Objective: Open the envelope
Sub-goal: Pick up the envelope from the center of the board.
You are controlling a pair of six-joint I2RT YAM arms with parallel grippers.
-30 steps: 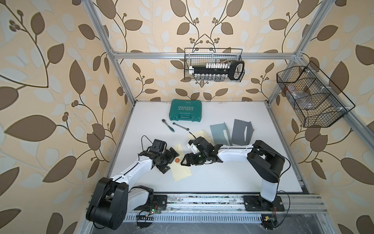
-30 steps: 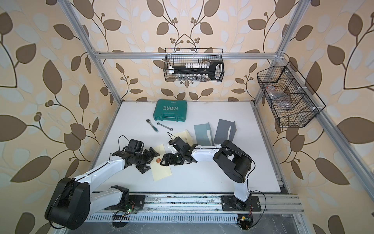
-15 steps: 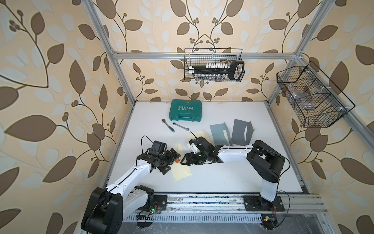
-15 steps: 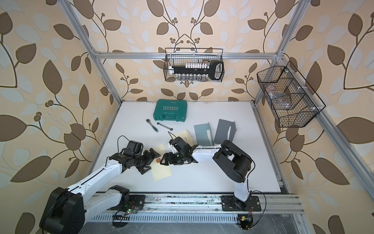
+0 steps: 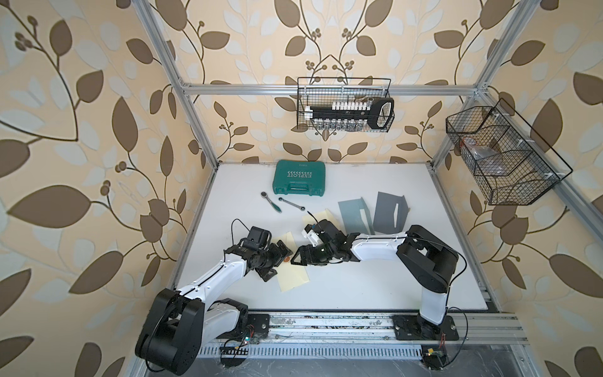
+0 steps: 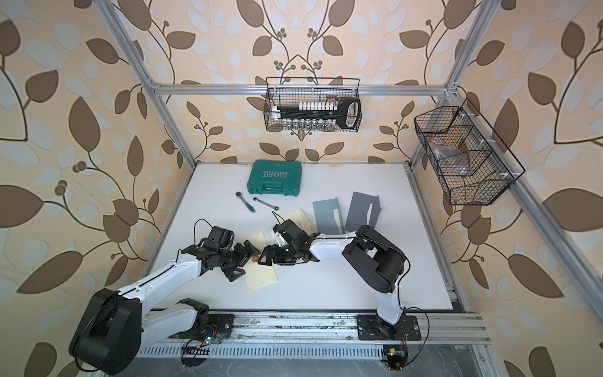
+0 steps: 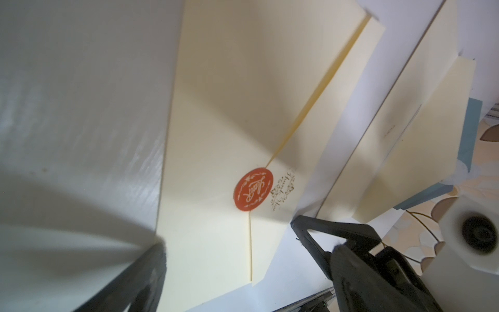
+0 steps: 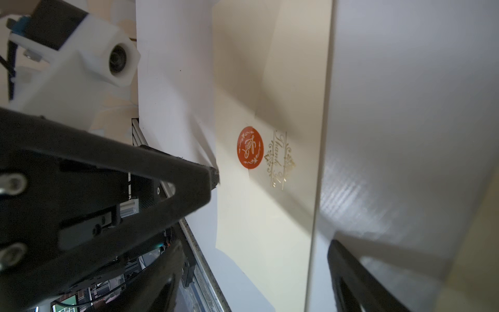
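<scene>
White table point(image 5: 359, 287) | envelope point(image 5: 293, 277) flat, sticker point(image 7: 253, 188) sealed | left tool point(image 5: 276, 263) spread, right tool point(image 8: 255, 243) spread, both at its edges

I see a green case point(image 5: 299, 179) at upper centre, a ratchet point(image 5: 270, 201) and spanner point(image 5: 291, 203) just below it, and two folded grey cards point(image 5: 390, 212) to their right.

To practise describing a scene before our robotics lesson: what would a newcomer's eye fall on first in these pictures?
The round red seal on the cream envelope, lying towards the front of the white table, stands out most. The left gripper and right gripper flank it, jaws open. Behind them a green tool case sits by the back wall, below a hanging wire basket.
</scene>
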